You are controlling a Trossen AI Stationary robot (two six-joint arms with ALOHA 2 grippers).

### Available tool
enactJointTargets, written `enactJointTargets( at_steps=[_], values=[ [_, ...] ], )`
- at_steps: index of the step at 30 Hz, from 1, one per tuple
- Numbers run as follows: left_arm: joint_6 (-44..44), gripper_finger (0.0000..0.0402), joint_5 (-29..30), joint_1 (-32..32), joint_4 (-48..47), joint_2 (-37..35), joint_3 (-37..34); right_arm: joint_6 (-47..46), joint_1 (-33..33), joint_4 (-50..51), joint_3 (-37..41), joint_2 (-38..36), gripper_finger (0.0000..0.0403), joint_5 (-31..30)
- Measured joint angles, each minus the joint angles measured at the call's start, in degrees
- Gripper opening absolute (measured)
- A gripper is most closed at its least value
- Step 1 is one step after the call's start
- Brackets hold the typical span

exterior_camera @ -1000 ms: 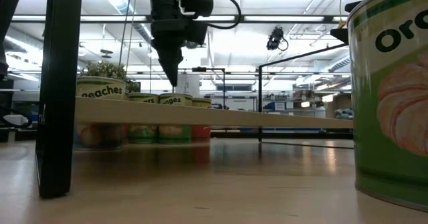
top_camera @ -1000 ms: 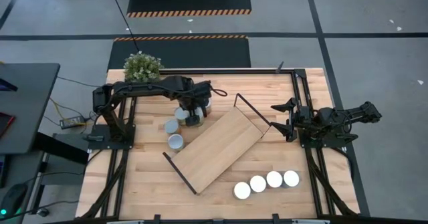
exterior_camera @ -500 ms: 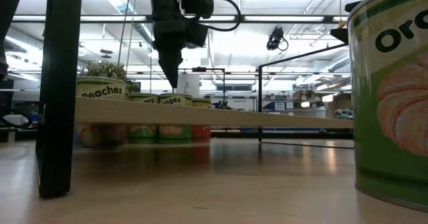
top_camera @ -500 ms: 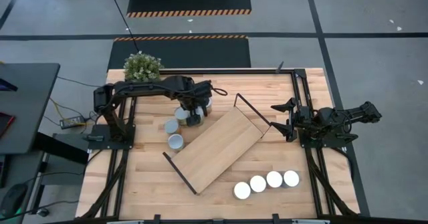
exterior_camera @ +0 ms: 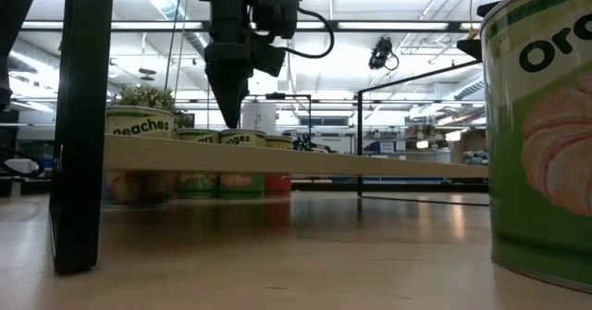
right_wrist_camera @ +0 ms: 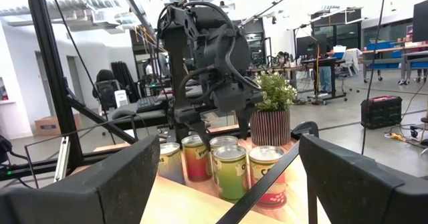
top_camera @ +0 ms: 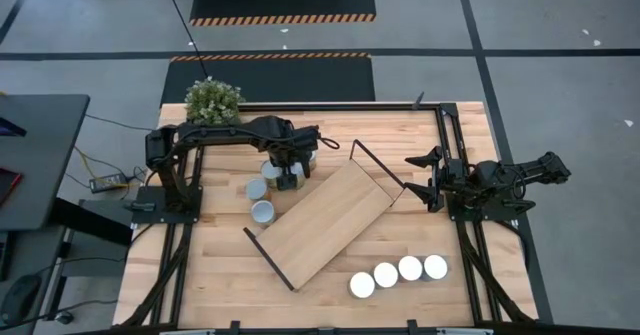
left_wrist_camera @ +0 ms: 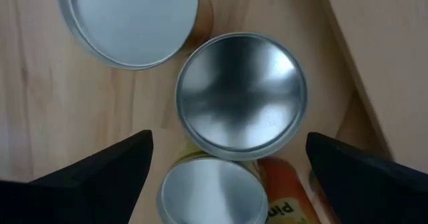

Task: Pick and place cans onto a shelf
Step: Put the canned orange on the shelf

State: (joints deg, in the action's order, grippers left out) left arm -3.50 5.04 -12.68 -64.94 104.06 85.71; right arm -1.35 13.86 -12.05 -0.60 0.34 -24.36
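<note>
Several cans stand in a cluster at the table's far left: in the high view one (top_camera: 257, 188), one (top_camera: 263, 211) and more partly under my left gripper (top_camera: 286, 175). That gripper points down, open, over a silvery can top (left_wrist_camera: 241, 97), its fingers standing wide on either side and touching nothing. Several more cans (top_camera: 398, 273) stand in a row at the near right. The shelf (top_camera: 325, 220), a light-wood board with black wire ends, lies diagonally mid-table. My right gripper (top_camera: 432, 180) waits open at the right edge.
A potted plant (top_camera: 213, 100) stands at the far left corner behind the cans. One can (exterior_camera: 541, 134) stands very close to the low camera. The shelf's black wire frame (top_camera: 378, 165) rises just right of the can cluster.
My left gripper has gone down toward the cluster of cans, still open. The cans and the shelf have stayed where they were.
</note>
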Motion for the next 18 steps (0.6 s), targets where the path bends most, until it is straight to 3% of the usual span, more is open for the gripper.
enactJointTargets(
  at_steps=[18],
  values=[
    [1.13,0.04,-0.01,0.43,0.97,1.06,0.07,0.0,-0.01,0.0,0.01,0.02,0.0366,0.0]
  ],
)
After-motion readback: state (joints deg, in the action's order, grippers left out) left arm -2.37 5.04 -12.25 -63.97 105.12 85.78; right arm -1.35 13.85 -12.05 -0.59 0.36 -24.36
